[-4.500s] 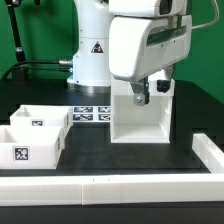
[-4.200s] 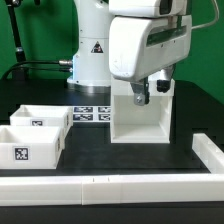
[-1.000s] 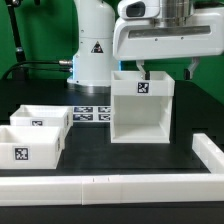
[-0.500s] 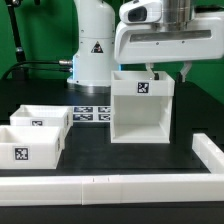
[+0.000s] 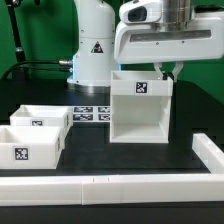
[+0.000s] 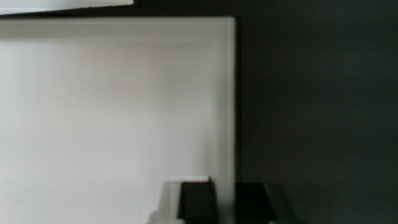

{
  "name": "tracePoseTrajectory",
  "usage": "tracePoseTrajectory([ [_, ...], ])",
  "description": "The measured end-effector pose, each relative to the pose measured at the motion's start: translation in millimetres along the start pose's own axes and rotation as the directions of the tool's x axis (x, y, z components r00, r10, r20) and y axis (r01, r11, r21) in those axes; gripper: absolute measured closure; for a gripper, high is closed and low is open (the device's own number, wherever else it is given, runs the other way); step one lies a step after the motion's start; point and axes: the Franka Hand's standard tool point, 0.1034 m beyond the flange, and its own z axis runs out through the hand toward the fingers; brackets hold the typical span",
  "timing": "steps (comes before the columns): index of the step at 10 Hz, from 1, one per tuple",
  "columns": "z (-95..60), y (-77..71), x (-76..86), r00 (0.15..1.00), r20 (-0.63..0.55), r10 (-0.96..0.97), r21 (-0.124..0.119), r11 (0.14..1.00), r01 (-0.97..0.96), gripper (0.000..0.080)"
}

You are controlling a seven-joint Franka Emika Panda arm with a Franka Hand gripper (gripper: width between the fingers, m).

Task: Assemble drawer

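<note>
The drawer lies in three loose pieces on the black surface (image 5: 190,125). Its tall boxy housing (image 5: 140,112) stands upright near the middle, with its open front toward the camera and a square tag on the upper band. The farther tray (image 5: 42,118) and the nearer tray (image 5: 28,148) sit just beside each other toward the exterior view's left, well apart from the housing, and neither is slid in. The pieces look like hollow moulded plastic, so I judge them light, stiff and rather slick. The housing is tall for its footprint, so it would likely tip or skate if pushed high up. The thin upper rim of a side wall looks the best place to pinch it, and a tray would take a grip on one upright wall (no knob shows from here). The pincer (image 5: 166,72) hangs at the housing's top rim on the exterior view's right. In the wrist view its dark fingers (image 6: 196,200) stand a narrow gap apart, in line with the edge of the white housing face (image 6: 107,110). They clamp that wall. Behind the housing lies the marker board (image 5: 92,116), and a low white border rail (image 5: 110,186) runs along the front and up the exterior view's right
</note>
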Motion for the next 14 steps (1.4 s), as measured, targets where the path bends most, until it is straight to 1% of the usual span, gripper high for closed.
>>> tracePoseTrajectory([
  [4, -0.8, 0.5, 1.3, 1.000, -0.003, -0.009, -0.001, 1.000, 0.009, 0.0762],
  [5, -3.3, 1.9, 5.7, 1.000, -0.010, -0.019, 0.000, 1.000, 0.019, 0.0762],
  [6, -5.4, 2.9, 15.1, 1.000, -0.017, -0.021, 0.004, 1.000, 0.021, 0.0762],
  [8, -11.9, 4.1, 50.6, 0.999, -0.035, -0.013, 0.017, 1.000, 0.013, 0.0762],
  [9, -13.7, 6.0, 70.1, 0.999, -0.045, -0.007, 0.024, 1.000, 0.008, 0.0762],
  [10, -13.6, 7.6, 85.3, 0.998, -0.055, 0.001, 0.028, 1.000, 0.001, 0.0762],
  [12, -19.0, 10.9, 119.3, 0.993, -0.116, -0.031, 0.032, 0.999, 0.035, 0.0761],
  [13, -21.1, 11.1, 132.1, 0.987, -0.152, -0.046, 0.033, 0.998, 0.051, 0.0760],
  [14, -21.7, 10.7, 132.9, 0.987, -0.156, -0.036, 0.035, 0.999, 0.042, 0.0760],
])
